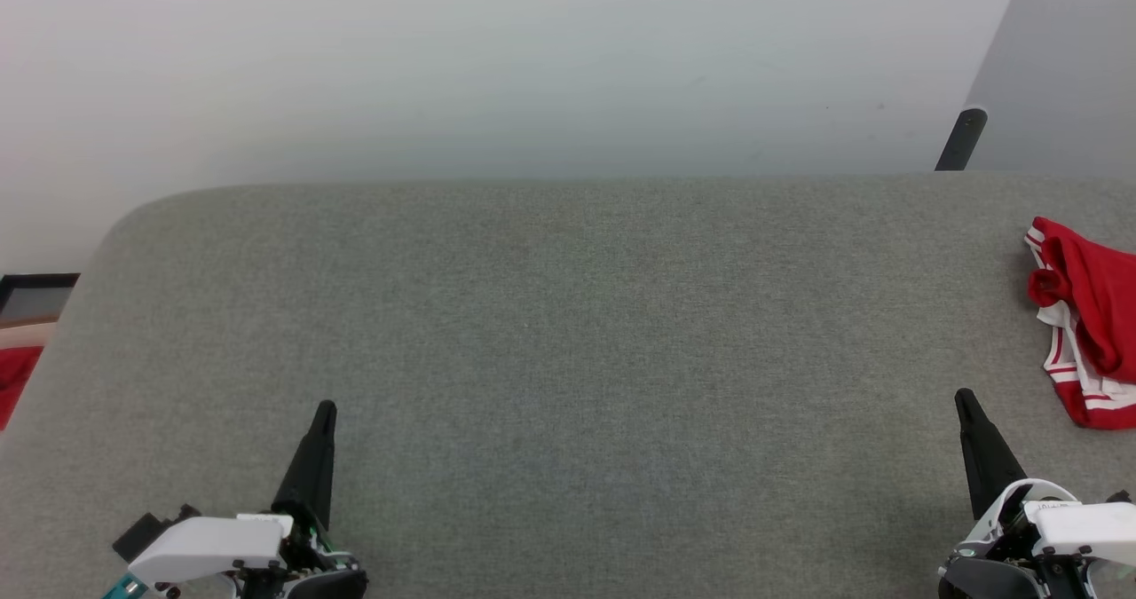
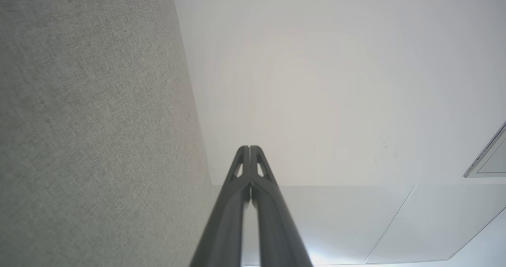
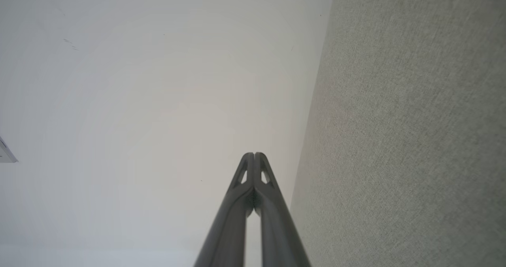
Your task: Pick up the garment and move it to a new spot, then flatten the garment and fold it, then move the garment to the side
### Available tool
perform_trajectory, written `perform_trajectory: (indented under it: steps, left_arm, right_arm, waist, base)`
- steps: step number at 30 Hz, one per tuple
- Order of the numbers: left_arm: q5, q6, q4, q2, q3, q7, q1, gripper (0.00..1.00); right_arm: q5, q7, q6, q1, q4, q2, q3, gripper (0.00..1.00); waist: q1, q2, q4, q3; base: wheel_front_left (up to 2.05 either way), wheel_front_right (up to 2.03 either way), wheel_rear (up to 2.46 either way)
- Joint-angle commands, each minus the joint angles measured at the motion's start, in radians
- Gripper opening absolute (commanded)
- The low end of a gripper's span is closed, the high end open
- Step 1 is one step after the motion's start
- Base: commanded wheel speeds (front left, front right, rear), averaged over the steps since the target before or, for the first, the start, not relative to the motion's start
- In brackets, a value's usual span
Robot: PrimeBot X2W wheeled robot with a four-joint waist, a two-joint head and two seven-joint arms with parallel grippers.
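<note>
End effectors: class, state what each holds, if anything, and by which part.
Nothing. The left end effector and right end effector are shut and empty; the garment lies apart.

Garment (image 1: 1093, 311) on surface (image 1: 568, 359) (far rt)

a bare, lab-like test room: a wide work surface (image 1: 568, 359) covered in grey woven fabric, its far corner rounded, sits against a plain pale backdrop (image 1: 532, 66), with a dark post (image 1: 961, 139) and a grey panel (image 1: 1065, 66) at far right.
</note>
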Motion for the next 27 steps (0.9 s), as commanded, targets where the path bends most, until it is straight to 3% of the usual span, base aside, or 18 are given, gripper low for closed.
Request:
perform_trajectory:
  steps: [1,27]
  left_arm:
    - [-0.003,-0.003,-0.001,0.0,0.002,0.003,-0.008,0.0]
    - [-0.003,-0.003,-0.001,0.0,0.002,0.002,-0.008,0.0]
  right_arm:
    - [0.004,0.002,0.0,-0.003,-0.002,0.002,0.0,0.0]
    - [0.004,0.002,0.0,-0.003,-0.002,0.002,0.0,0.0]
  waist:
    - [0.0,0.0,0.0,0.0]
    - [0.0,0.0,0.0,0.0]
  base:
    - [0.0,0.0,0.0]
    - [0.0,0.0,0.0]
